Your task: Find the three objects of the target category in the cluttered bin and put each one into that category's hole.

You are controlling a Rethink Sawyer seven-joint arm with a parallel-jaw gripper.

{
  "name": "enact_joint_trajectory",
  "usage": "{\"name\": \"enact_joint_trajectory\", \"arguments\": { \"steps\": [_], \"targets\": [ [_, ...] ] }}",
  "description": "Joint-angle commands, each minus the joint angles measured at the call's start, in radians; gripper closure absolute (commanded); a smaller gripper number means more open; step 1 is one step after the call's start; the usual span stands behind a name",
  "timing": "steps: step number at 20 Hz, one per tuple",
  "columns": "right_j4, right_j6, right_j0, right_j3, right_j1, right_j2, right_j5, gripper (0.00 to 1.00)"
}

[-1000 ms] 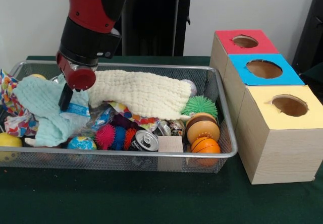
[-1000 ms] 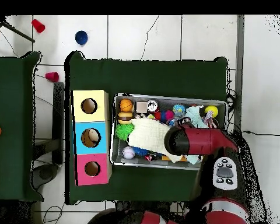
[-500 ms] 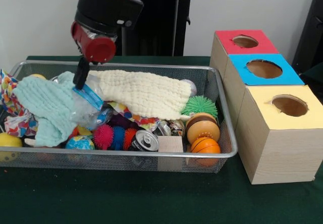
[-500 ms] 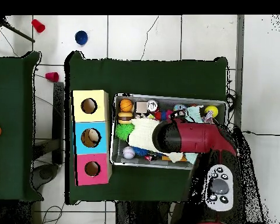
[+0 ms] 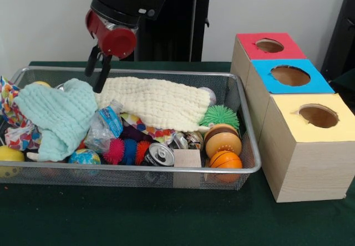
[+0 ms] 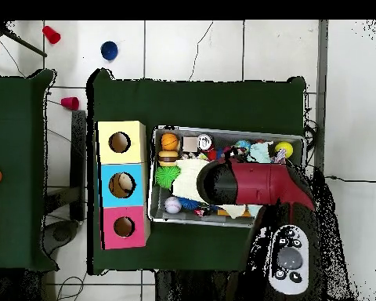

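Front view: the claw [image 5: 97, 75] hangs released above the wire bin [image 5: 244, 129], its two dark fingers [image 5: 91, 62] spread apart and gripping nothing, their tips just over the edge of the cream knitted cloth [image 5: 158, 102]. Below it, a crumpled plastic water bottle [image 5: 105, 127] with a blue label lies in the clutter, resting against the mint green cloth [image 5: 58, 116] that is heaped at the bin's left side. A patterned fabric [image 5: 12, 116] spills over the left rim, beside a yellow ball [image 5: 10, 156]. Along the bin's near wall sit a globe ball [image 5: 85, 157], a pink spiky ball [image 5: 116, 149], a drink can [image 5: 160, 154] on its side and a wooden block [image 5: 187, 160]. Toward the right end are a green spiky ball [image 5: 219, 116], a toy burger [image 5: 222, 139] and a small basketball [image 5: 225, 160]. Just beside the bin stand three boxes in a row, each with a round hole on top: the red box [image 5: 269, 45], the blue box [image 5: 288, 75] and the yellow box [image 5: 316, 116]. In the overhead view the red arm [image 6: 258, 182] covers the bin's middle, hiding the claw.
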Motion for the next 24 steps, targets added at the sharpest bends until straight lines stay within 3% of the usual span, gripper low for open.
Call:
{"name": "enact_joint_trajectory", "arguments": {
  "steps": [1,6,12,13,16,24],
  "targets": [
    [0.022,-0.041,-0.013,0.069,0.018,0.075,0.027,0.0],
    [-0.013,-0.007,0.031,0.053,0.036,0.005,0.062,0.0],
    [-0.048,0.028,0.051,0.063,0.104,-0.049,-0.005,0.0],
    [-0.038,0.024,0.051,0.073,0.109,-0.054,-0.017,1.0],
    [-0.027,0.035,0.058,0.076,0.123,-0.067,0.017,1.0],
    [-0.037,0.061,0.067,0.097,0.157,-0.116,-0.069,1.0]
  ]
}}
